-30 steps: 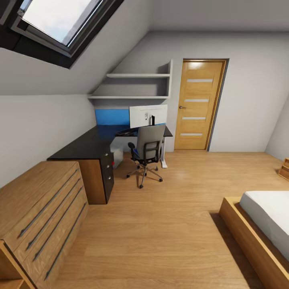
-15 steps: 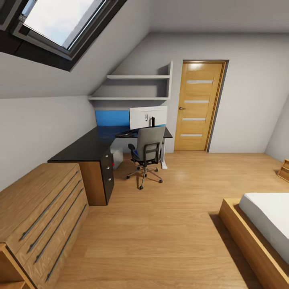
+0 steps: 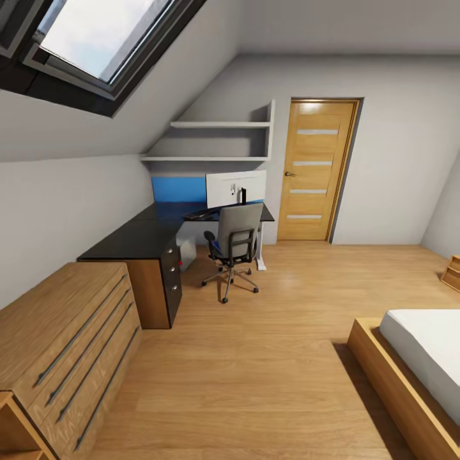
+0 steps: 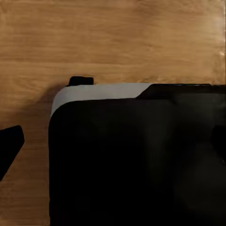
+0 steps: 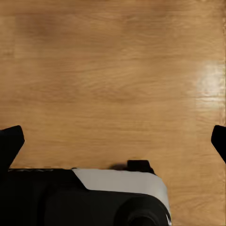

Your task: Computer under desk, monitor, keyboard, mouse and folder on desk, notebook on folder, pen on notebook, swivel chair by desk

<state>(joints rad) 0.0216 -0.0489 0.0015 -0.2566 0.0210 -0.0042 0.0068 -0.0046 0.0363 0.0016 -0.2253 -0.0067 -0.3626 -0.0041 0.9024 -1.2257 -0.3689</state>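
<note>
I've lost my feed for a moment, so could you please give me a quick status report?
Both claws open, empty, over wood floor. Swivel chair at the desk, monitor on top. Floor between here and the desk open; wooden chest close on the left.

Right gripper (image 5: 113,139): points down at the wooden floor, fingers (image 5: 10,141) spread wide apart above the robot base (image 5: 117,197). Left gripper: one dark fingertip visible beside the base; state indeterminate.
</note>
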